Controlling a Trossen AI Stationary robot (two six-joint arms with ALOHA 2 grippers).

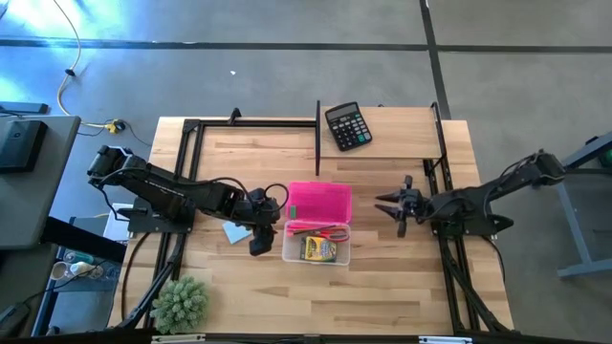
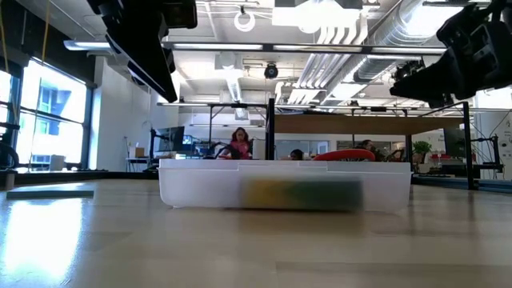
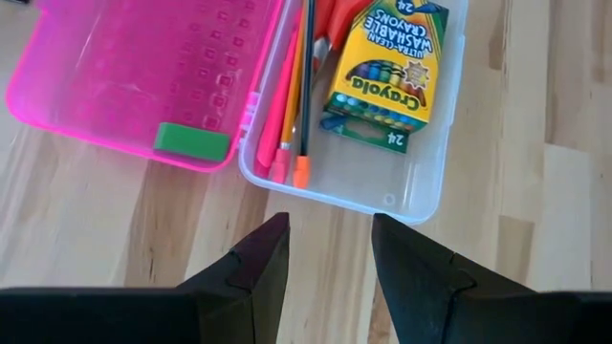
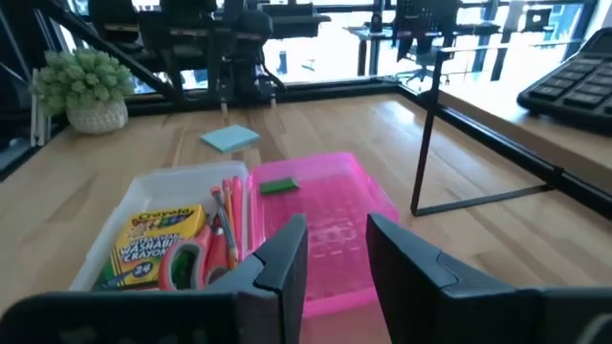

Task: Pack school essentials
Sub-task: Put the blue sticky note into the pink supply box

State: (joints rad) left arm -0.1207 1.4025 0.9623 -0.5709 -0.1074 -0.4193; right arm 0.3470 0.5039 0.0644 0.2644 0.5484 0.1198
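On the pale, planked wooden worktop sits a clear plastic pencil case with rounded corners, its translucent pink lid folded open flat on the far side. Inside lie the yellow-green cardboard crayon box, a red-pink pen, thin pencils and red-handled scissors; the small green eraser rests on the lid. The light-blue sticky-note pad lies left of the case, partly under my left arm. A black calculator sits far back, a spiky green plant ball near-left. My left fingers hover slightly apart, empty, beside the case's left end; my right fingers, also slightly apart and empty, wait to its right.
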